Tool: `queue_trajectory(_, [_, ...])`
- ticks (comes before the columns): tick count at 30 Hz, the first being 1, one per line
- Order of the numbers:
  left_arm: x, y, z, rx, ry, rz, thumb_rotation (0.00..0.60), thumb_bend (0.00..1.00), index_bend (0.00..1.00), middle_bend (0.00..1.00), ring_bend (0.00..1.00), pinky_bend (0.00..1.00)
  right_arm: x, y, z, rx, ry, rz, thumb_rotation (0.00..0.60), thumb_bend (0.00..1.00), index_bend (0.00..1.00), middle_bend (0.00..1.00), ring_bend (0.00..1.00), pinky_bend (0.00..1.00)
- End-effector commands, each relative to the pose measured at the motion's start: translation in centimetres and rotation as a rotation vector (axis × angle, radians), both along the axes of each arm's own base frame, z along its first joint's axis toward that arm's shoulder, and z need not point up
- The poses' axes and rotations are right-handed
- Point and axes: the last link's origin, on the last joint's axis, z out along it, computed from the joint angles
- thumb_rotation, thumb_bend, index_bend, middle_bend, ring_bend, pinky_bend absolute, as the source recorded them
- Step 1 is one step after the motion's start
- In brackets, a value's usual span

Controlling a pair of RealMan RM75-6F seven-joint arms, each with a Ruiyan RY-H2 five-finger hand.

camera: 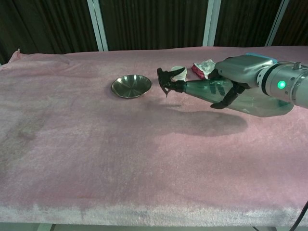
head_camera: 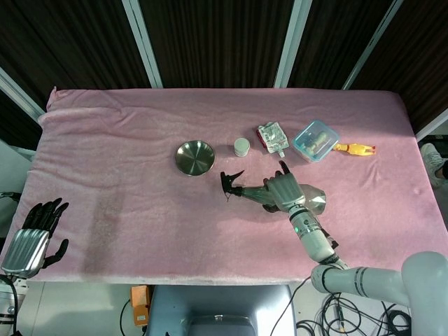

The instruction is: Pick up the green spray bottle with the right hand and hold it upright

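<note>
The green spray bottle (head_camera: pixel 313 202) (camera: pixel 250 100) hangs off the pink cloth, lying almost level, its black trigger head (head_camera: pixel 229 183) (camera: pixel 167 79) pointing left and slightly raised. My right hand (head_camera: pixel 283 191) (camera: pixel 236 77) grips it around the middle, palm over the top, fingers on the far side and thumb on the near side. Its shadow falls on the cloth below. My left hand (head_camera: pixel 31 234) hangs over the table's near left corner with its fingers apart and holds nothing; the chest view does not show it.
A steel bowl (head_camera: pixel 194 157) (camera: pixel 131 85) sits left of the bottle's head. A small white jar (head_camera: pixel 241 146), a foil pouch (head_camera: pixel 272 136), a clear blue-lidded box (head_camera: pixel 316 140) and a yellow toy (head_camera: pixel 354 148) line up behind the bottle.
</note>
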Motion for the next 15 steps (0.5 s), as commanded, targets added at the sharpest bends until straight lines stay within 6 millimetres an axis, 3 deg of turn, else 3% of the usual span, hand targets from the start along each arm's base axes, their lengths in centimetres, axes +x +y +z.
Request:
queue_trajectory(1, [0.1, -0.1, -0.4, -0.023, -0.002, 0.004, 0.600, 0.48, 0.00, 0.00, 0.00, 0.04, -1.1, 1.3, 4.3, -0.099, -0.282, 0.037, 0.600, 0.39, 0.78, 0.65, 0.39, 0.04])
queue_trajectory(5, [0.2, 0.0, -0.7, -0.041, 0.009, 0.007, 0.600, 0.49, 0.00, 0.00, 0.00, 0.06, -3.2, 1.8, 7.2, -0.164, -0.524, 0.044, 0.600, 0.39, 0.79, 0.66, 0.40, 0.03])
queue_trajectory(8, [0.3, 0.2, -1.0, -0.044, 0.012, 0.009, 0.600, 0.49, 0.00, 0.00, 0.00, 0.06, -4.1, 1.9, 8.0, -0.204, -0.698, 0.045, 0.600, 0.39, 0.79, 0.66, 0.40, 0.03])
queue_trajectory(15, [0.7, 0.1, -1.7, -0.094, 0.011, 0.004, 0.600, 0.49, 0.00, 0.00, 0.00, 0.06, -6.6, 2.0, 6.3, -0.264, -1.080, -0.064, 0.600, 0.39, 0.77, 0.66, 0.40, 0.03])
